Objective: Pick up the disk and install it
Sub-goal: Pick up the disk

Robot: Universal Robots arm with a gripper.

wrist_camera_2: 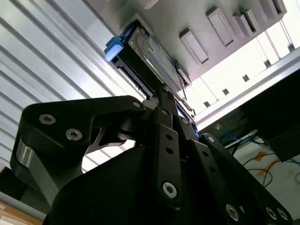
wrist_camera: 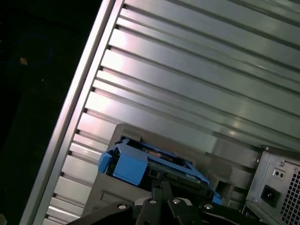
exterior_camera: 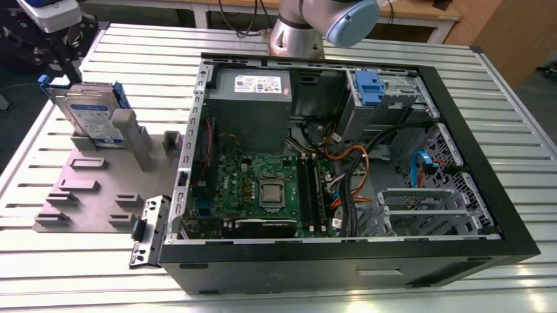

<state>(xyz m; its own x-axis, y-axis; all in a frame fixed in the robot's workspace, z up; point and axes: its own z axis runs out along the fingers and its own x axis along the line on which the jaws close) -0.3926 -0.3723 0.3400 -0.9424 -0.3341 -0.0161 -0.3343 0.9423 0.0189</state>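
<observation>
A black computer case (exterior_camera: 348,274) lay open on a ribbed metal table (exterior_camera: 87,274). Inside it were a green circuit board (exterior_camera: 261,182), a grey power box (exterior_camera: 252,111) with a white sticker at the far end, a metal drive cage (exterior_camera: 387,98) with a blue latch beside that, and orange cables (exterior_camera: 348,156) between them. On the exterior view's left, a grey plate (exterior_camera: 96,195) lay just beside the case. The disk (exterior_camera: 87,114) stood on edge in a holder at the plate's far end. The gripper (exterior_camera: 62,70) hung just above the disk. The arm's base (exterior_camera: 301,32) stood behind the case.
</observation>
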